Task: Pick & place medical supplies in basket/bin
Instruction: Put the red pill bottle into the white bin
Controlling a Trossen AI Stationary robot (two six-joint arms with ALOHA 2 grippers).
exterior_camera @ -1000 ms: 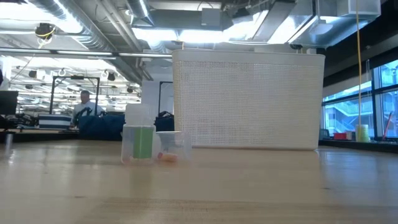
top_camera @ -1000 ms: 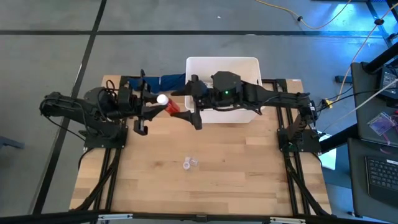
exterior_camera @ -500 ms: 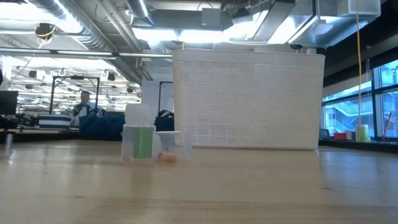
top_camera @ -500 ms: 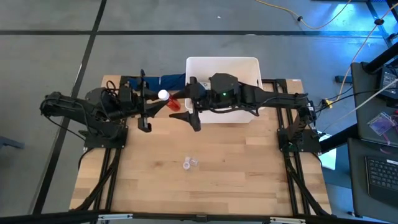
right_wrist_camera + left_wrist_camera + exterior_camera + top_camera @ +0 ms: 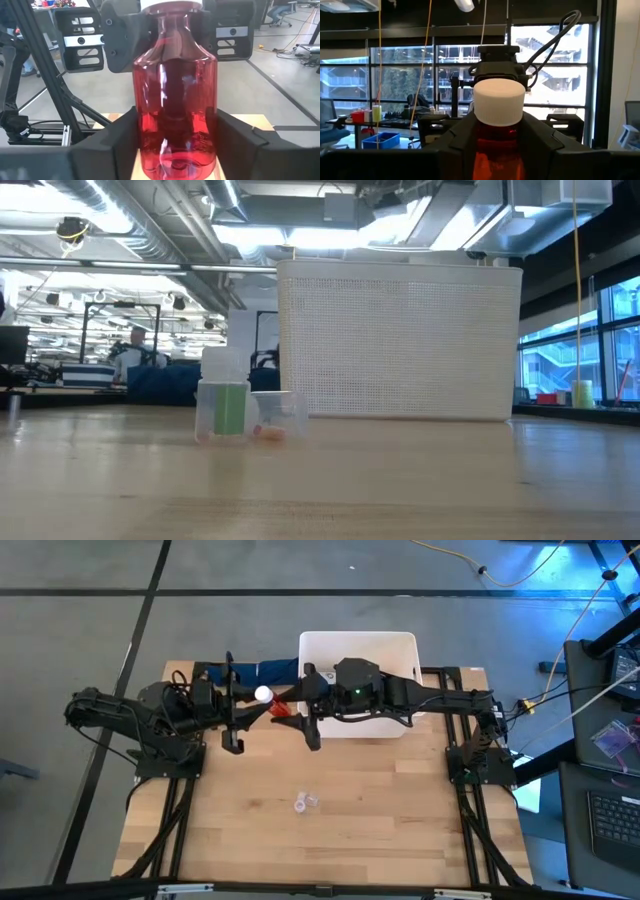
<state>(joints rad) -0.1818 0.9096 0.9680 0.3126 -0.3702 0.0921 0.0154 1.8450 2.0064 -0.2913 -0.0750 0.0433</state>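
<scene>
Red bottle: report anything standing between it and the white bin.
Nothing visible blocks it. The red bottle hangs in the air between the left gripper and right gripper, just beside the bin; only the near bin wall must be cleared.

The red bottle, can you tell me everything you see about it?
The red bottle is see-through red plastic with a white screw cap. It hangs in the air beside the white bin, upright between the two arms. The left tool grips its neck end, and the right tool sits around its base.
</scene>
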